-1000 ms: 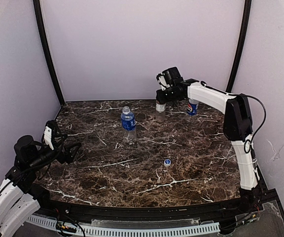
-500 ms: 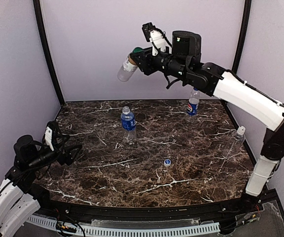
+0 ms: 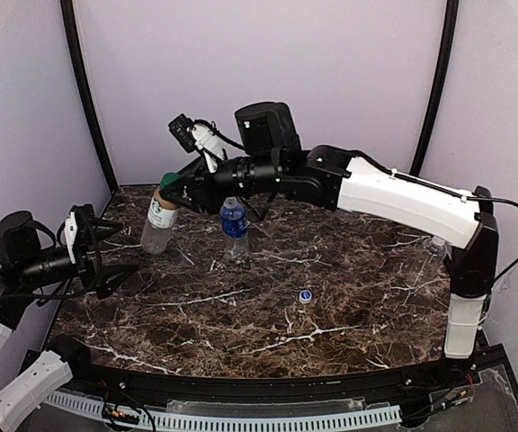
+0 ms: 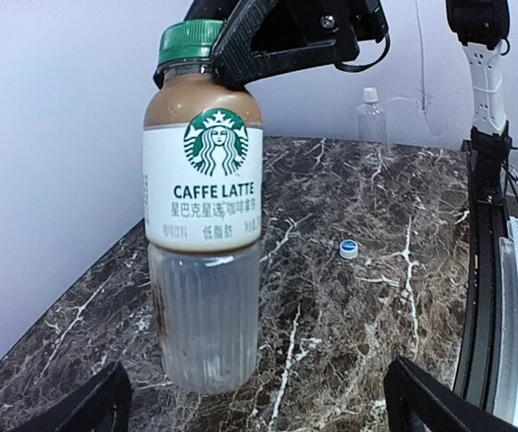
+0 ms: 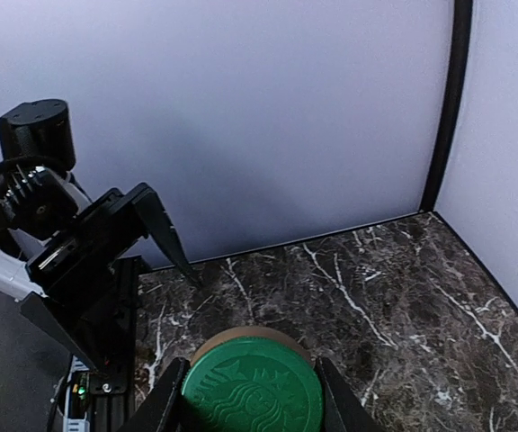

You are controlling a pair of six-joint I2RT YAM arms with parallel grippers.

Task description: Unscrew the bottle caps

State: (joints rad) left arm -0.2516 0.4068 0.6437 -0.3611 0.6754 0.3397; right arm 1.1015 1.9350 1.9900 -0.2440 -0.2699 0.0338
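My right gripper (image 3: pixel 176 186) is shut on the short brown bottle (image 3: pixel 158 220) at its dark green cap (image 3: pixel 169 180) and holds it slightly tilted over the table's left side. In the right wrist view the fingers (image 5: pixel 335 405) flank the green cap (image 5: pixel 252 396). My left gripper (image 3: pixel 106 256) is open, and the bottle (image 4: pixel 203 234) hangs just ahead of its spread fingers (image 4: pixel 430 400), apart from them. A blue-labelled bottle (image 3: pixel 234 222) with no cap stands mid-table. A loose white cap with a blue top (image 3: pixel 305 295) lies on the marble.
A plain clear bottle with a white cap (image 4: pixel 371 112) stands at the far right edge. My right arm (image 3: pixel 394 193) spans the back of the table and hides what is behind it. Walls close the left, back and right sides.
My right arm has lifted the brown bottle from the back right, swung it left across the table and brought it in front of my left gripper. The left arm has risen a little.
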